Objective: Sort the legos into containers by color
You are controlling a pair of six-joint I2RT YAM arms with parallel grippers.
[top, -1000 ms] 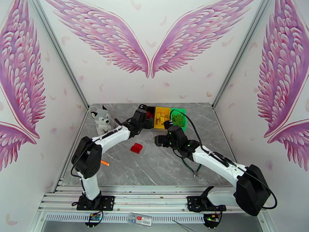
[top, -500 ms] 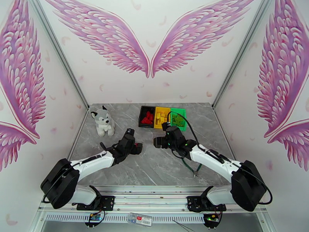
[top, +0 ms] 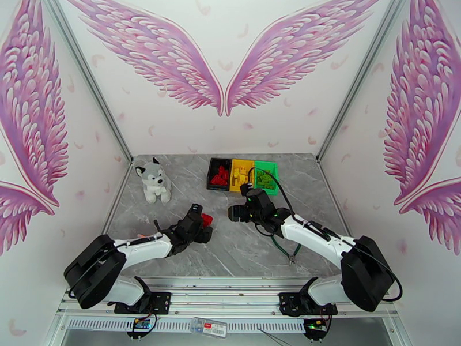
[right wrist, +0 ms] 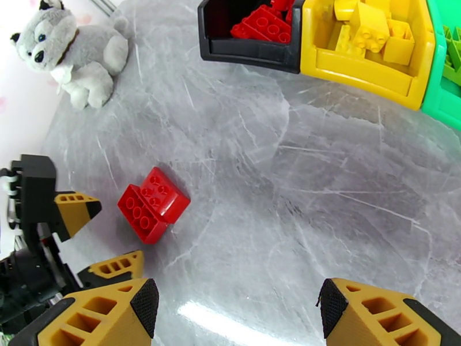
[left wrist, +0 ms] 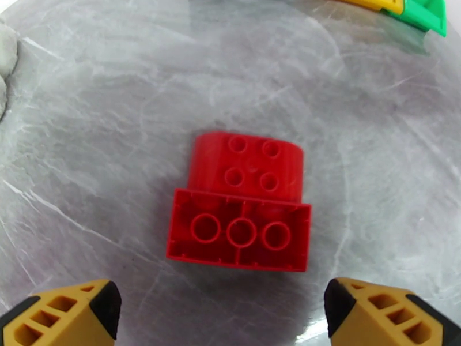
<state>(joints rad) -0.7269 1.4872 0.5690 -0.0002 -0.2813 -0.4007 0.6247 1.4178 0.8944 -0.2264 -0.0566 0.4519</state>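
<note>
Left wrist view: a red lego [left wrist: 239,203] lies in the middle of the frame on the grey marble table [left wrist: 115,111]. It looks like two bricks joined. The upper part shows four studs and the lower, wider part shows three round hollow tubes. It lies loose, touching nothing but the table.

At the bottom edge, the left gripper [left wrist: 222,309] is spread wide and empty. One yellow fingertip sits in each lower corner, and the lego lies just beyond and between them.

In the right wrist view the same lego sits at lower left, near the left gripper's fingers [right wrist: 75,211]. The right gripper [right wrist: 236,307] hangs above bare table, released and carrying nothing.

Along the top of that frame stand the containers. The black bin [right wrist: 248,50] holds red bricks, the yellow bin [right wrist: 357,73] holds yellow ones, and the green bin [right wrist: 441,105] is at the right edge. A plush husky [right wrist: 75,50] sits at upper left, well apart from the lego.

The step in hand appears to be the pickup of this red piece. To do it well, the left gripper should probably move forward and down until the fingers bracket the wider part. It should then close on the two flat short sides rather than on the studs. The stepped shape could twist if it is gripped off-centre. The black bin looks like its destination.
</note>
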